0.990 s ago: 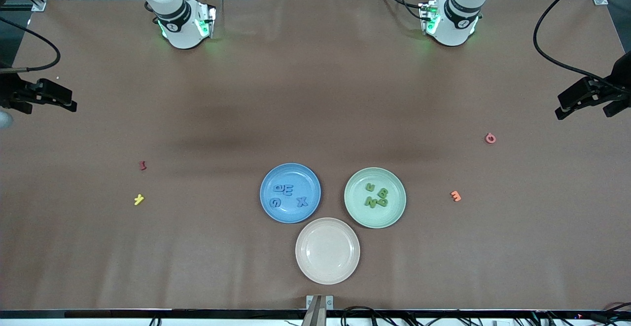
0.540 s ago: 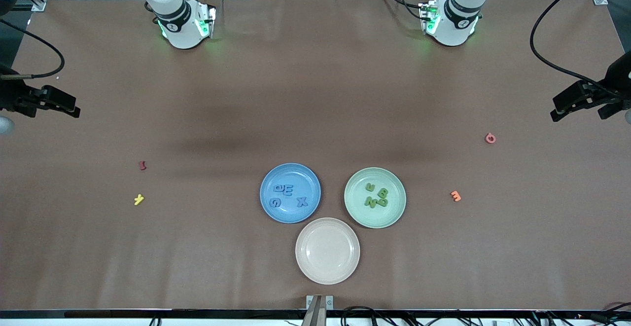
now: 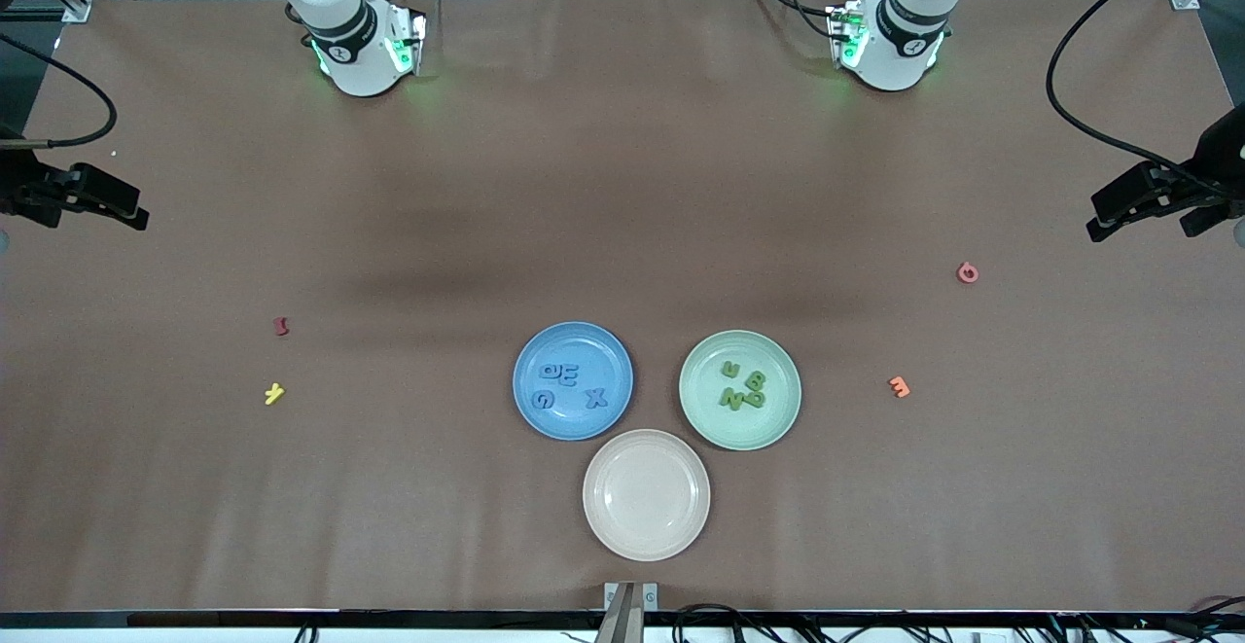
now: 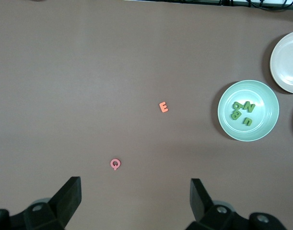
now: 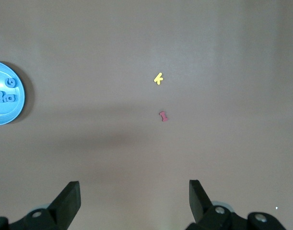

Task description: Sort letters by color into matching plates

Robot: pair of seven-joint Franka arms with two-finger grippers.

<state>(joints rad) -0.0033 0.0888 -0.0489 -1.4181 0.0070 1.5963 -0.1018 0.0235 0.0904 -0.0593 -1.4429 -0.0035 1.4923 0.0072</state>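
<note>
Four blue letters (image 3: 570, 384) lie flat in the blue plate (image 3: 573, 335): three clustered from its centre toward nine o'clock, the X toward four o'clock. Four dark green letters (image 3: 743, 385) bunch at the centre of the mint green plate (image 3: 740, 437), none sharing one heading. The cream-pink plate (image 3: 646, 546) sits nearer the front camera, between the two. Four stray letters rest on the desk (image 3: 622, 186): red (image 3: 281, 326), yellow (image 3: 274, 394), pink (image 3: 967, 272), orange (image 3: 900, 387). The left gripper (image 4: 135, 194) and right gripper (image 5: 134, 194) hang over bare desk at their own ends, jaws released, holding nothing.
</note>
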